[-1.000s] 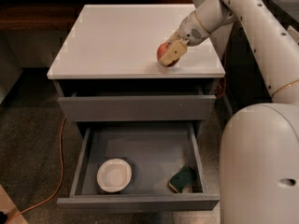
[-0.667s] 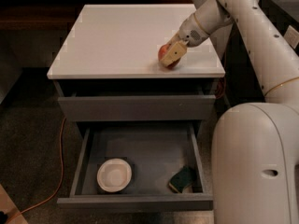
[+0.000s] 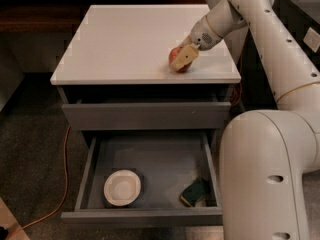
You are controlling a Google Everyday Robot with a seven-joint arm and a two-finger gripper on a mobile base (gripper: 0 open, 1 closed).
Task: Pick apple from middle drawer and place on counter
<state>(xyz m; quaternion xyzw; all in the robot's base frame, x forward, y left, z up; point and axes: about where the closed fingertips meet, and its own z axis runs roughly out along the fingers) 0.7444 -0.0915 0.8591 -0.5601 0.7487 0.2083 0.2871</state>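
Barely anything has moved: the gripper [image 3: 180,60] is opening at the apple [image 3: 174,54], resting near the front right edge of the counter [image 3: 125,39]; release is under way.

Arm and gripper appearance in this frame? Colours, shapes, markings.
Arm: glossy white, rounded tubular links. A bulky white joint housing in the foreground carries small dark holes, and a thin tan seam rings one link. Gripper, at the apple on the counter's right front: white rounded wrist and a flat tan finger. No cables or labels show on the arm.
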